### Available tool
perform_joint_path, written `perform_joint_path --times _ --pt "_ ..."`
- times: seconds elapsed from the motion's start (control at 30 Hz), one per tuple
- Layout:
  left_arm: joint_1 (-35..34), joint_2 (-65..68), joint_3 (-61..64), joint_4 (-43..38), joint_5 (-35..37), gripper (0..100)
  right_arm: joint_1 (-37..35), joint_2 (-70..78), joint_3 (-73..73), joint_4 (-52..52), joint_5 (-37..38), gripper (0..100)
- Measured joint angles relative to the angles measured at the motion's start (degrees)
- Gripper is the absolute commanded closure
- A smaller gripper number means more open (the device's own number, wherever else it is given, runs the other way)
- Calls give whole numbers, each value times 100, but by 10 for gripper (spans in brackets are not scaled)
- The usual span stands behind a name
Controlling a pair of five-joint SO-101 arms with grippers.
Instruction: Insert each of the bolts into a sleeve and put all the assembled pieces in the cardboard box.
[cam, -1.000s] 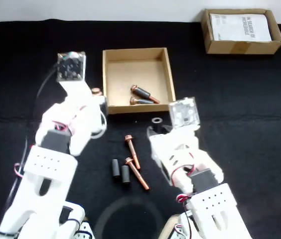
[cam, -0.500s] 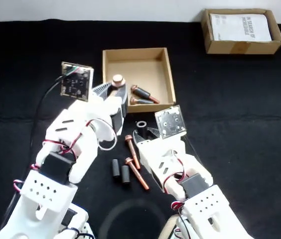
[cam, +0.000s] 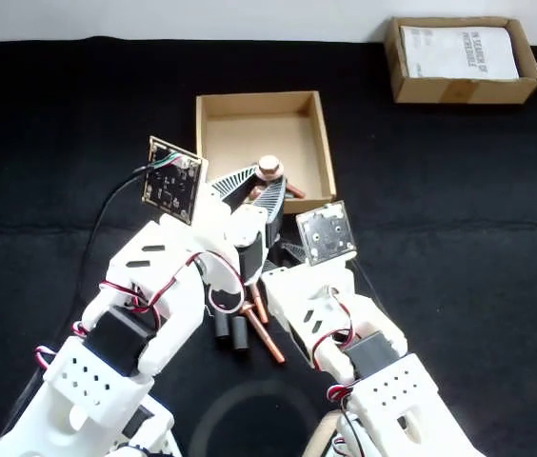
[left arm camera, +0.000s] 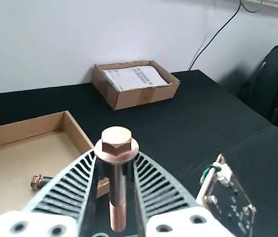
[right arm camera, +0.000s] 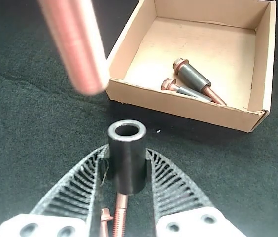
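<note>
Bolt (left arm camera: pixel 116 190) is pinched upright in the left hand (left arm camera: pixel 117 159), hex head up, shank running down between the ribbed fingers. From the right wrist its threaded end (right arm camera: pixel 75 47) hangs above and off to one side of the sleeve (right arm camera: pixel 127 170), not in the bore. The sleeve stands upright with its open end up, clamped in the right hand (right arm camera: pixel 127 153).

From above, the bolt head (cam: pixel 268 168) and left hand (cam: pixel 261 188) sit over the near wall of the cardboard box (cam: pixel 201 143). The right arm is just in front of them.

Two assembled pieces (right arm camera: pixel 194 77) (right arm camera: pixel 184 91) lie side by side in the box, near its front wall (right arm camera: pixel 178 109).

Still loose on the black surface (cam: pixel 459 248):
- two bolts (cam: pixel 255 305) (cam: pixel 267 341) between the arms
- two bare sleeves (cam: pixel 221 324) (cam: pixel 240 334) just beside them

A second cardboard box (cam: pixel 440 91) with a printed sheet in it sits at the far corner, well apart from the rest.
</note>
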Motion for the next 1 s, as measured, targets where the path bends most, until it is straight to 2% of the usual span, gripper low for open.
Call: perform_joint_path --times 0.33,0.83,1.0 --pt "-589 510 624 -668 0 992 0 -536 0 0 0 991" --pt "-334 571 290 -695 299 992 -9 -651 0 237 0 991" --pt "-246 571 79 -387 299 992 -9 -651 0 237 0 991"
